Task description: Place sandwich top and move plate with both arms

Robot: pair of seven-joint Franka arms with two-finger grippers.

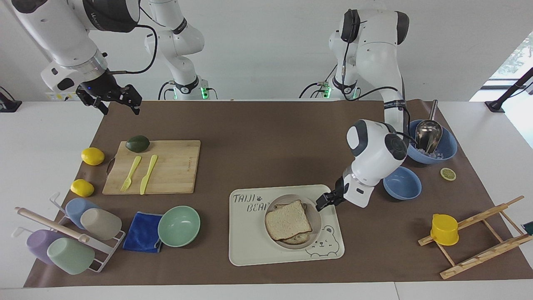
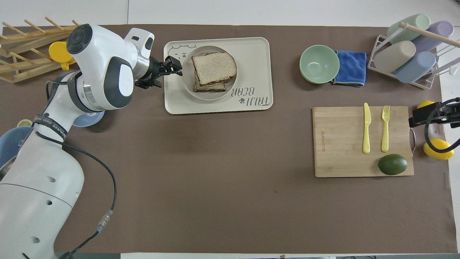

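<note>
L gripper [image 1: 324, 203] empty, fingers wide apart, just beside plate [image 1: 317, 225] rim, not touching; sandwich top [image 1: 287, 220] on plate. R gripper [image 1: 118, 101] waits, wide open.

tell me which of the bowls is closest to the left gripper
The small blue bowl, empty, beside the left gripper; the big blue bowl and mint-green bowl sit farther off.

We are two white jointed arms [image 1: 377, 150] with dark grey joint caps; black cables [image 2: 107, 172] loop along us; our grippers [image 1: 109, 98] are black.
</note>
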